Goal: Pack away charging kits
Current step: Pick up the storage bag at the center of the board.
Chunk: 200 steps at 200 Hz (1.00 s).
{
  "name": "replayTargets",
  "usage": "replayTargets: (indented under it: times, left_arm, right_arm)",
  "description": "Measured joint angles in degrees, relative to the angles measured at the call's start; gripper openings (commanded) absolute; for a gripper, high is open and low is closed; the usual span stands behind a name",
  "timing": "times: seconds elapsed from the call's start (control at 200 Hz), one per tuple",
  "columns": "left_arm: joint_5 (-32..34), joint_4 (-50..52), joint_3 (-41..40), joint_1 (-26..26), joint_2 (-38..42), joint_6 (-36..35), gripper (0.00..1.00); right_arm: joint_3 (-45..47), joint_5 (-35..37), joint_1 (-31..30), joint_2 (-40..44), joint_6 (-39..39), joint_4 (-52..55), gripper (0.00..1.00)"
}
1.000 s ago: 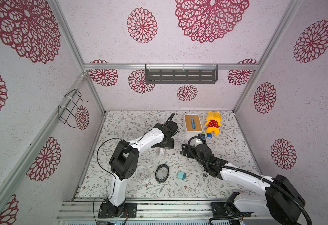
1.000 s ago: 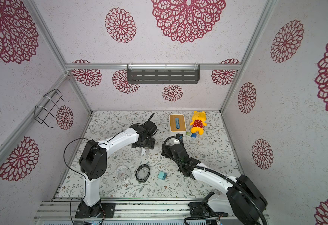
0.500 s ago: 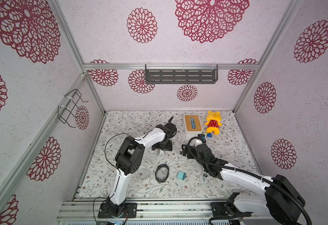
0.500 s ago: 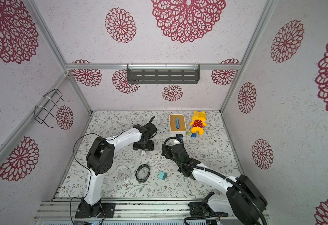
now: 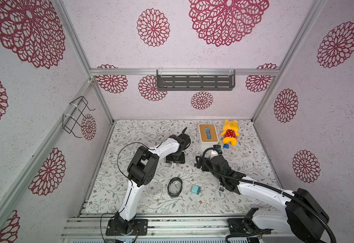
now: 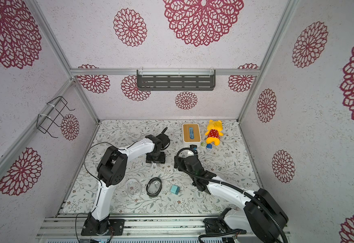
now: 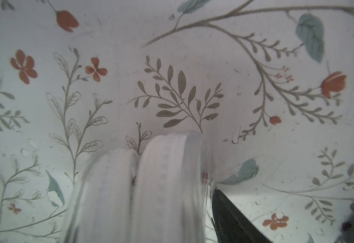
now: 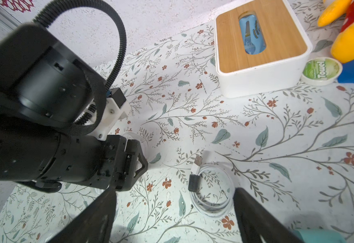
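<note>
My left gripper point(image 5: 175, 162) points straight down at the table's middle. In the left wrist view a pale, blurred ribbed thing point(image 7: 161, 189) fills the space beside one dark finger point(image 7: 230, 216); the other finger is hidden. A clear rim point(image 8: 131, 134) shows by that gripper in the right wrist view. My right gripper point(image 8: 174, 190) stands open, with a white coiled cable point(image 8: 212, 189) on the table just ahead of it. Near the front lie a teal charger point(image 5: 196, 189), a dark-rimmed clear case point(image 5: 174, 186), a clear case half point(image 5: 155, 187) and another coiled cable point(image 5: 221, 192).
At the back right stand the white box with wooden top point(image 5: 208, 134), a yellow plush point(image 5: 229, 132), a dark-blue block point(image 5: 226, 145) and a green towel tub point(image 8: 321, 70). A dark shelf point(image 5: 195, 81) hangs on the back wall, a wire basket point(image 5: 77, 117) on the left wall.
My left gripper has come down and a little toward the front, and its elbow has folded up and inward. The right arm has not moved.
</note>
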<state>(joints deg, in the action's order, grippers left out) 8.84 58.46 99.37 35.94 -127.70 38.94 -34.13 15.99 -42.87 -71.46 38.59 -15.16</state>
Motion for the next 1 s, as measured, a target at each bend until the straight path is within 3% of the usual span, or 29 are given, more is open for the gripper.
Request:
replayTargets:
  times: [0.575,0.66,0.826,1.001]
  left_arm:
    - [0.0,0.6,0.5,-0.9,-0.6,-0.6,0.29]
    - [-0.5,-1.3,-1.6,-1.2,0.8,-0.4,0.28]
    - [-3.1,-10.0,-12.1,-3.5,9.6,0.9,0.27]
    - [-6.3,-23.0,-25.2,-7.2,29.6,3.4,0.30]
  right_arm:
    - [0.0,-1.9,0.1,-2.4,0.4,0.0,0.89]
    - [-0.1,-2.2,0.1,-2.6,0.4,0.0,0.88]
    - [-0.1,-3.0,0.1,-2.7,0.0,-0.6,0.88]
    - [0.1,-5.1,-0.5,-1.6,-1.4,-3.2,0.88]
